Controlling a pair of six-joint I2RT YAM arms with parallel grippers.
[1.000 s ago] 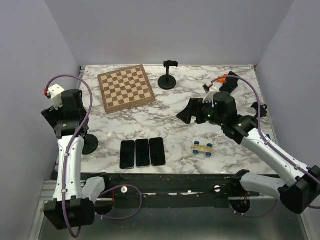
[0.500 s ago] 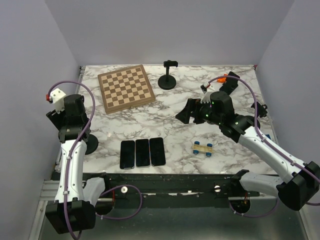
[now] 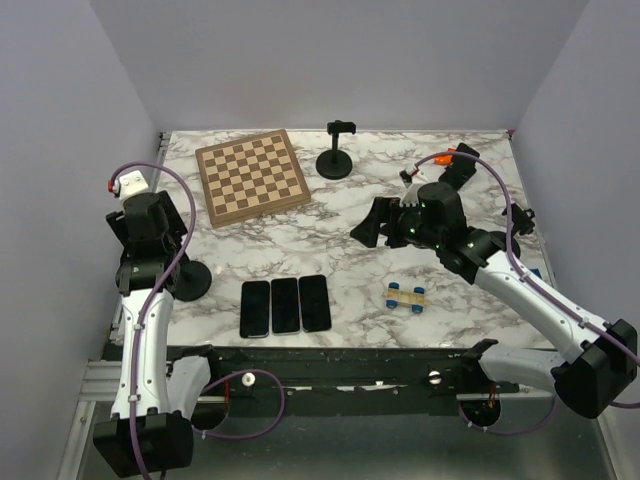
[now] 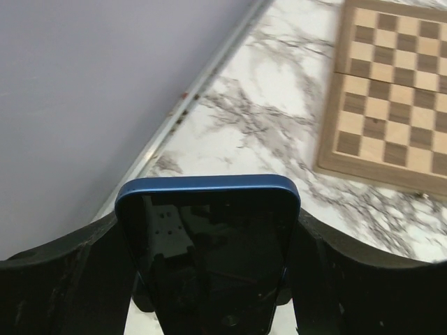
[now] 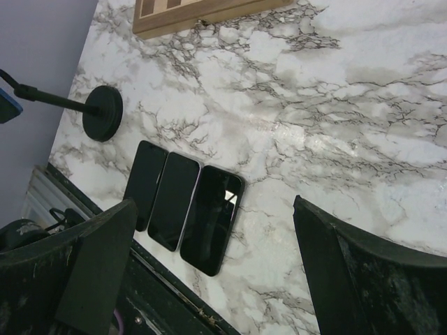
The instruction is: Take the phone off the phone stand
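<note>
A blue-edged phone (image 4: 208,251) with a dark screen stands upright between my left fingers (image 4: 56,279), which press on its two long sides. Black clamp lugs of the phone stand show behind its lower edges. The stand's round base (image 3: 191,283) sits at the table's left edge, below my left gripper (image 3: 150,258). The right wrist view shows the stand's base (image 5: 103,112), its pole and a corner of the phone (image 5: 7,105). My right gripper (image 3: 375,228) is open and empty above mid-table, its fingertips (image 5: 112,237) wide apart.
Three dark phones (image 3: 285,305) lie side by side near the front edge, also in the right wrist view (image 5: 183,206). A chessboard (image 3: 251,177) lies at the back left. A second, empty stand (image 3: 335,160) is at the back. A small toy car (image 3: 406,295) sits front right.
My left arm has moved right and a little toward the back with the phone in its grip. The stand's base has shifted right with it. The right arm has hardly moved.
</note>
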